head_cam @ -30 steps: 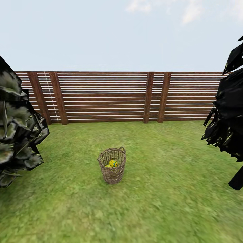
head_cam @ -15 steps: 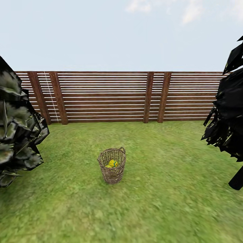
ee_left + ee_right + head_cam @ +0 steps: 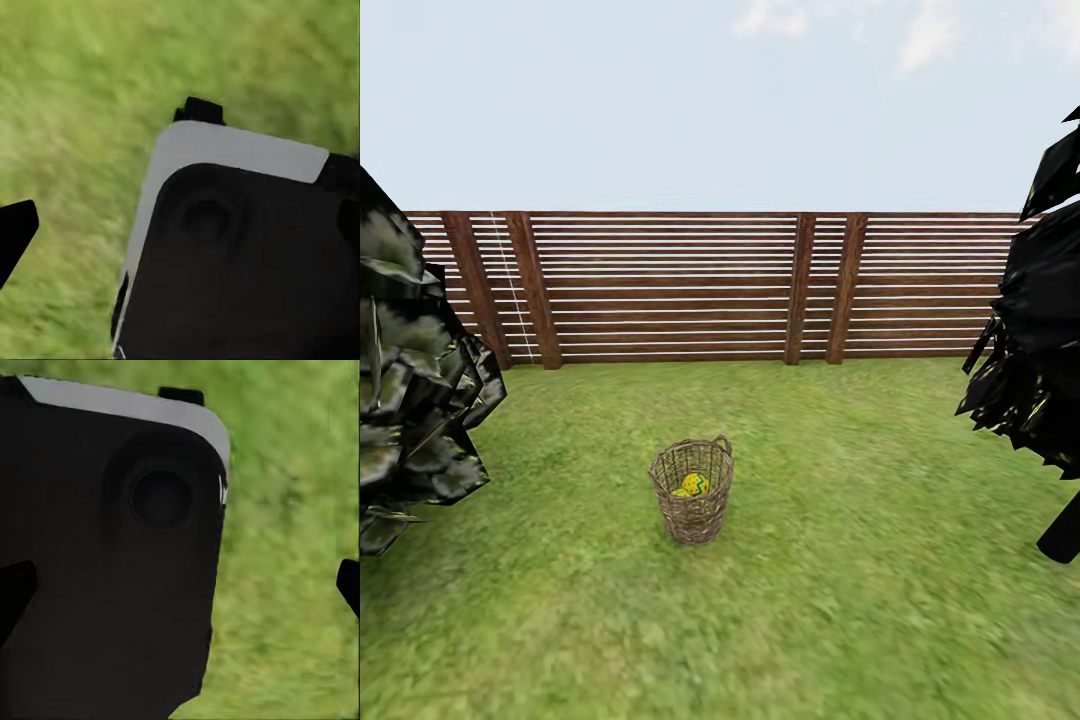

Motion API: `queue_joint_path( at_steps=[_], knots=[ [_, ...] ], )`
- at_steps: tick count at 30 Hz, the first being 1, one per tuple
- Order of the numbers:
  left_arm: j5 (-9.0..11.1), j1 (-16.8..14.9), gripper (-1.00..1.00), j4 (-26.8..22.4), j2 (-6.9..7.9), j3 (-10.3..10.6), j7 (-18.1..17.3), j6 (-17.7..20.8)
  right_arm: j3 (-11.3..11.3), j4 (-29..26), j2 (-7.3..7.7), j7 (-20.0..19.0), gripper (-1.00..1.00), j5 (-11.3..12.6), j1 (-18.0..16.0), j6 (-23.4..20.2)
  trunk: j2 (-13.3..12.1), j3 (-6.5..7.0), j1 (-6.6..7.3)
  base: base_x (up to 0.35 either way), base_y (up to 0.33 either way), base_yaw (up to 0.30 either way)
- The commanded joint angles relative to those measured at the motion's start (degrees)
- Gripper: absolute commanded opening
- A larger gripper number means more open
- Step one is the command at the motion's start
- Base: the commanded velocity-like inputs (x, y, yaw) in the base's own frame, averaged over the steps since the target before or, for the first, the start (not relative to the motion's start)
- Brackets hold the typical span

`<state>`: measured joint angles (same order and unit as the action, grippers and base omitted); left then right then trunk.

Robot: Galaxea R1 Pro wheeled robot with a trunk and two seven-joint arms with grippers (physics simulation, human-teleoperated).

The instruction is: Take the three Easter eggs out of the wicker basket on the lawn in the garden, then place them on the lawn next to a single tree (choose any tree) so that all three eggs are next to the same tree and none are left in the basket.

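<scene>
The wicker basket [image 3: 692, 490] stands upright on the lawn [image 3: 860, 560], in the middle of the head view, well apart from the brown slatted fence [image 3: 690, 287] behind it. Inside the basket one yellow Easter egg [image 3: 695, 483] with a blue zigzag is visible, and a bit more yellow shows beside it (I cannot tell how many eggs lie there). A dark leafy plant [image 3: 410, 370] is at the left edge and another dark plant [image 3: 1035, 340] at the right edge, both far from the basket. Each wrist view shows blurred grass and a black and grey robot body part [image 3: 240, 247]; dark finger tips appear at the picture edges, but I cannot tell how wide the jaws of either arm stand.
</scene>
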<state>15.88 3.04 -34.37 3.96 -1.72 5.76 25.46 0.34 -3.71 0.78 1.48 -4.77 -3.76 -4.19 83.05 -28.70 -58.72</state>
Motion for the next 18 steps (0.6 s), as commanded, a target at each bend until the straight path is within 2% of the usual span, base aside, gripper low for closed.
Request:
queue_joint_path(
  at_steps=[1,3,5,7,8,9,10,12,14,15,17,18],
  knots=[
    [4.9,-9.4,1.00,-5.2,1.22,-1.4,1.5,11.7,0.0,-15.8,0.57,0.3,1.00,-0.6,-0.1,-8.2,0.0,-0.03,0.00,0.000,0.000,0.000],
    [9.3,-18.4,1.00,-7.8,2.75,-4.8,2.1,18.9,0.0,-28.7,0.80,0.2,1.00,-0.6,-0.3,-21.9,0.0,-0.03,0.00,0.000,0.000,0.000],
    [11.4,-25.4,1.00,-8.6,4.16,-8.1,2.4,21.7,0.2,-41.3,0.58,0.2,1.00,-0.7,-0.7,-32.5,0.0,-0.03,0.00,0.000,0.000,0.000],
    [12.1,-28.6,1.00,-7.6,5.03,-9.7,2.4,20.6,1.9,-51.5,-0.17,0.3,1.00,-0.5,-3.3,-40.2,0.0,-0.03,0.00,0.000,0.000,0.000],
    [12.2,-29.0,1.00,-6.7,5.19,-9.9,2.4,19.5,2.3,-53.1,-0.43,0.3,1.00,-0.4,-4.3,-42.1,0.0,-0.03,0.00,0.000,0.000,0.000],
    [11.9,-29.9,1.00,-2.7,5.41,-10.1,2.5,14.6,3.5,-55.4,-1.16,0.4,1.00,-0.3,-8.1,-47.2,0.0,-0.03,0.00,0.000,0.000,0.000],
    [11.3,-30.3,1.00,-0.9,5.45,-10.1,2.8,11.2,3.9,-55.3,-1.62,0.5,1.00,-0.3,-10.6,-49.5,0.0,-0.03,0.00,0.000,0.000,0.000],
    [9.5,-30.7,1.00,-0.3,5.29,-10.3,4.6,6.7,4.4,-50.3,-2.51,0.6,1.00,-0.2,-18.0,-50.9,0.0,-0.03,0.00,0.000,0.000,0.000],
    [8.3,-30.9,1.00,0.0,4.65,-10.3,7.6,6.0,4.3,-40.1,-2.90,0.7,1.00,-0.1,-27.2,-50.6,0.0,-0.03,0.00,0.000,0.000,0.000],
    [7.9,-30.9,1.00,0.4,3.33,-10.2,9.4,5.8,4.1,-32.5,-2.97,0.8,1.00,0.0,-31.6,-49.2,0.0,-0.03,0.00,0.000,0.000,0.000],
    [7.5,-31.0,1.00,1.0,1.46,-10.1,10.7,5.8,4.2,-25.6,-3.28,0.8,1.00,-0.2,-34.8,-43.7,0.0,-0.03,0.00,0.000,0.000,0.000],
    [7.4,-31.0,1.00,1.5,1.06,-9.8,10.8,5.8,4.2,-23.7,-3.15,0.8,1.00,-0.2,-35.3,-41.3,0.0,-0.03,0.00,0.000,0.000,0.000]
  ],
)
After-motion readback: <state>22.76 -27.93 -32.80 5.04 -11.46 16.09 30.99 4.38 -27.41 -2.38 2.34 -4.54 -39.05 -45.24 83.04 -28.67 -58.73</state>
